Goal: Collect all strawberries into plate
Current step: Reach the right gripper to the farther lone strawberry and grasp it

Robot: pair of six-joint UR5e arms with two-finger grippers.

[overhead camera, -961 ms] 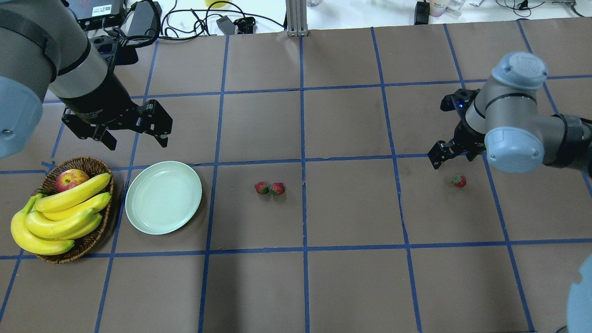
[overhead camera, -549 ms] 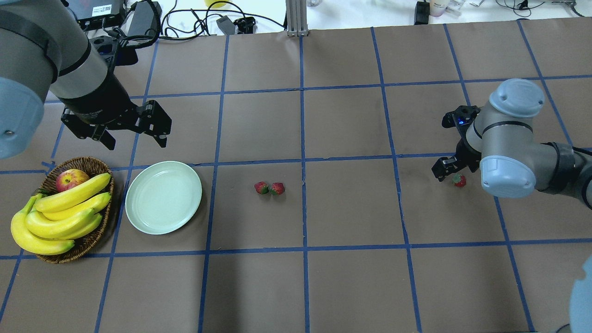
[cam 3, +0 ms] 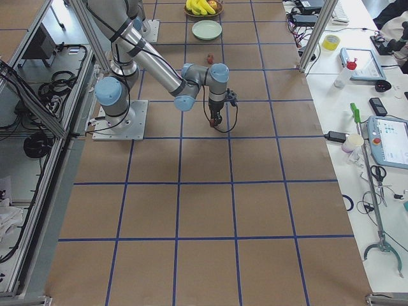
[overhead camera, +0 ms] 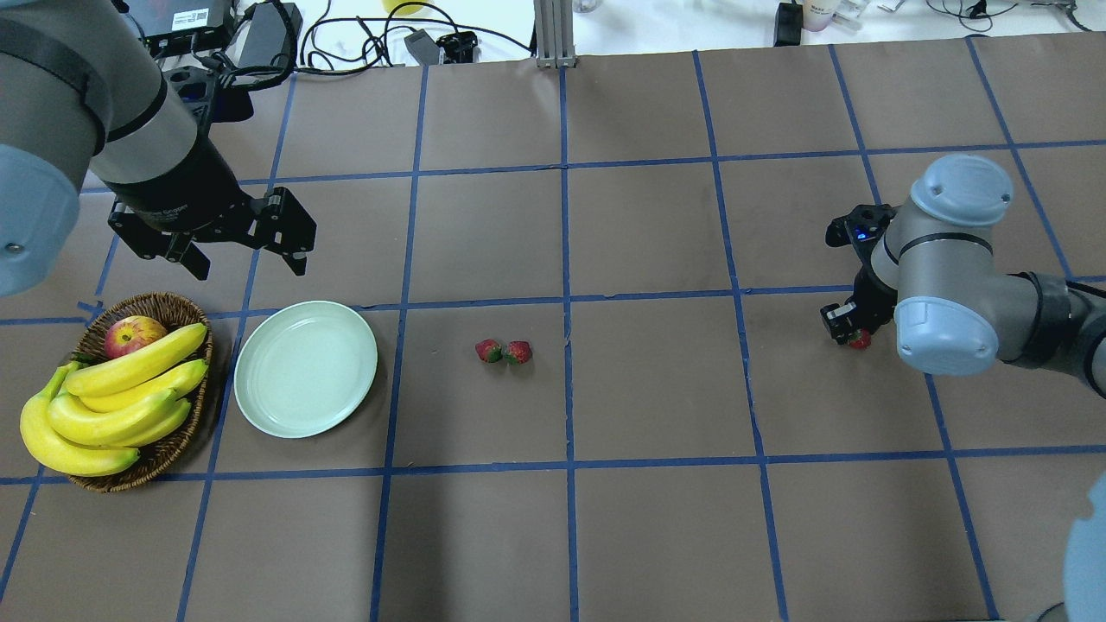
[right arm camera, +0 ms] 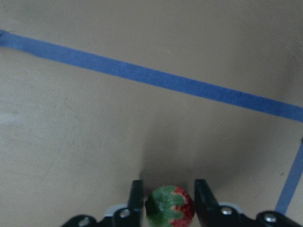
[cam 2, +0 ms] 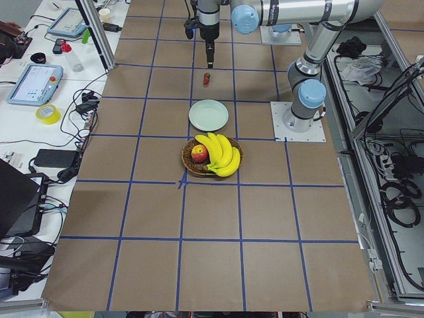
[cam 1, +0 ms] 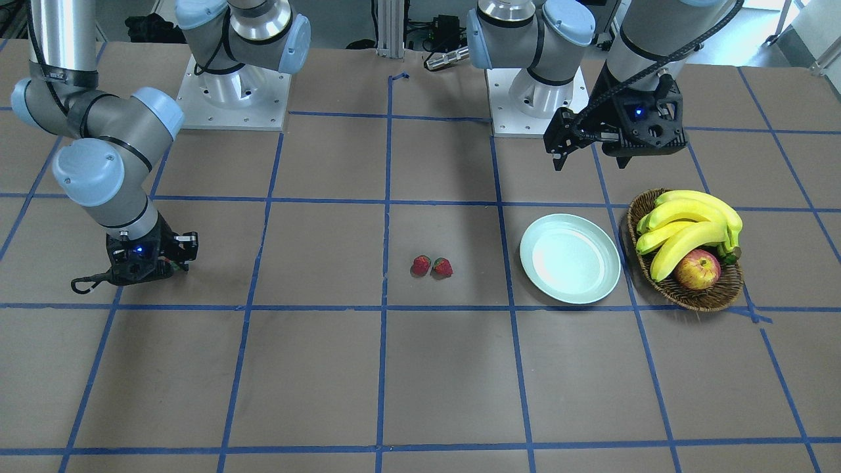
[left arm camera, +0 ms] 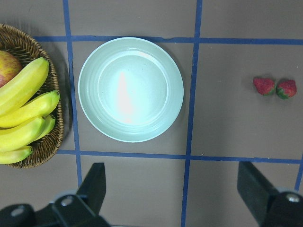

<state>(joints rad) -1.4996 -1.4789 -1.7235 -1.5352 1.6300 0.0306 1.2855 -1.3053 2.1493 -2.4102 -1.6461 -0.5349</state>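
Two strawberries [overhead camera: 489,351] [overhead camera: 518,352] lie side by side mid-table, also seen in the left wrist view [left arm camera: 264,86]. The pale green plate [overhead camera: 306,369] [cam 1: 569,267] to their left holds nothing. A third strawberry [right arm camera: 169,210] [overhead camera: 860,342] sits on the table at the right, and my right gripper [right arm camera: 169,201] [overhead camera: 851,333] is lowered over it, fingers closing around it but not yet gripping it. My left gripper [overhead camera: 249,263] [left arm camera: 173,189] hovers open above the table just behind the plate, holding nothing.
A wicker basket [overhead camera: 164,307] with bananas [overhead camera: 121,389] and an apple [overhead camera: 131,335] stands left of the plate. Blue tape lines grid the brown table. Cables and devices lie along the far edge [overhead camera: 259,34].
My right gripper has come down and forward onto the right-hand strawberry and now brackets it. The left gripper stayed essentially in place. The other two strawberries and the plate stayed put.
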